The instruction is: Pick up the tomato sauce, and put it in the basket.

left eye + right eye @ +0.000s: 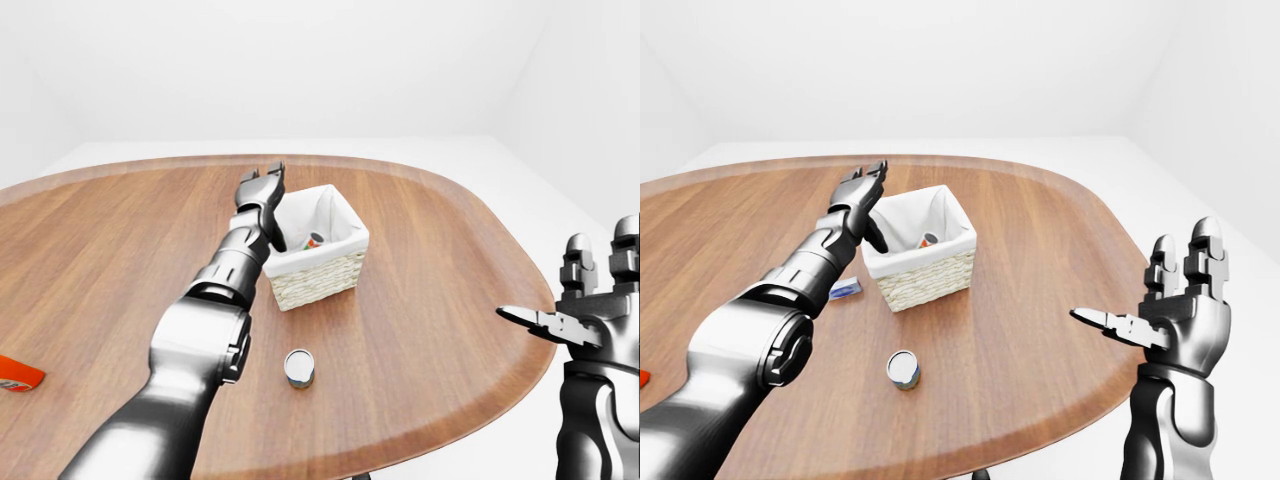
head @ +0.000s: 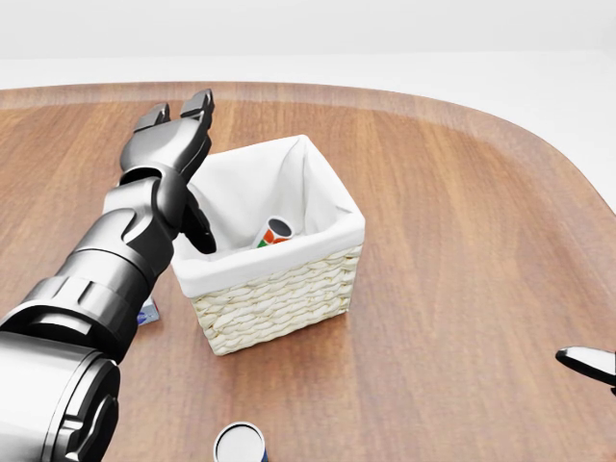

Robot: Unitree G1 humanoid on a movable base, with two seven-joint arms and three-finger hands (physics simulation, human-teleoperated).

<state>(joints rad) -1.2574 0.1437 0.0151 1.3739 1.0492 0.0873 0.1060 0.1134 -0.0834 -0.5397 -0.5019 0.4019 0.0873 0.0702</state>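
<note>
Bench [image 2: 462, 241]: rounded wooden top, brown grain running lengthwise, smooth finish, pale rim at the edge.

Basket [image 2: 279, 298]: square woven wicker, cream-coloured, lined with white cloth folded over the rim. It stands upright near the middle of the bench.

Sauce [image 2: 274, 233]: a small cylindrical can with a red and green label and a dark end face. It lies tilted inside the basket, against the lining near the lower right wall in the head view. Nothing grips it.

Left hand [image 2: 176, 135]: glossy grey metal with dark jointed fingers. The fingers are spread apart and empty, extended above the basket's upper left corner. The thumb [image 2: 200, 231] hangs down over the basket's left rim. The segmented arm runs from the lower left of the head view.

Right hand [image 1: 1180, 300]: same grey metal, raised off the bench's right edge in the right-eye view, upright, fingers straight and apart, holding nothing.

Can [image 1: 299, 367]: a second cylinder with a silver top and dark rim, upright on the bench below the basket in the left-eye view, well apart from it.

Blue packet [image 1: 845, 289]: flat, lying just left of the basket, partly hidden by the arm.

Orange item [image 1: 18, 374]: flat, at the far left edge of the left-eye view; its kind cannot be told.
</note>
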